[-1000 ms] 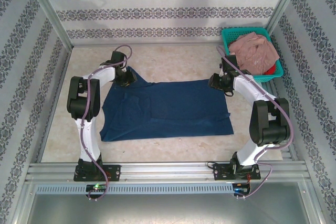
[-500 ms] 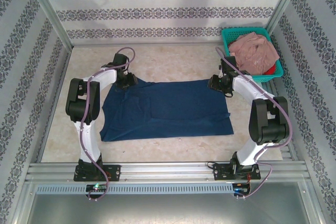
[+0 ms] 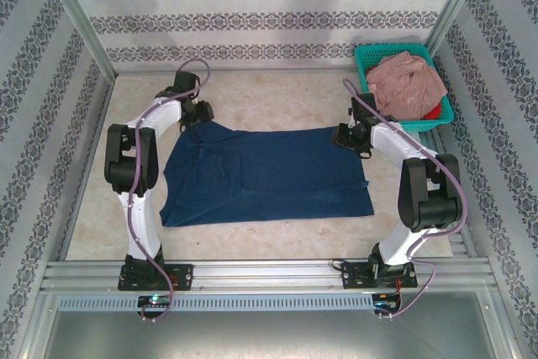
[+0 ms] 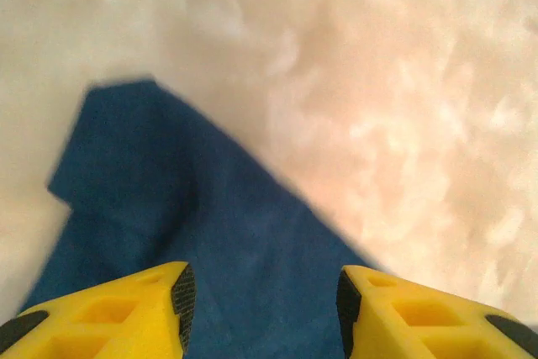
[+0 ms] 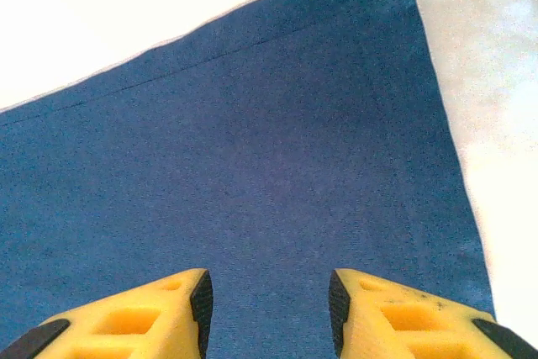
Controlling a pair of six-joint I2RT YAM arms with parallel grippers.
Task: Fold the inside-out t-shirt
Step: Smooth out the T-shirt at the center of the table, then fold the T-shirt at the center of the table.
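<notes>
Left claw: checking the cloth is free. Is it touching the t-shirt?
Cannot tell. In the left wrist view the left claw stands open over the t-shirt with no cloth pinched, but its height above it is unclear.

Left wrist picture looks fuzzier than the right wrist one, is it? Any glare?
Left wrist view: yes, the dark navy cloth t-shirt has smeared edges and the pale marbled table is soft. Right wrist view: sharp, weave and hem stitching show, but the table beyond is bleached white. Top external view: even light.
</notes>
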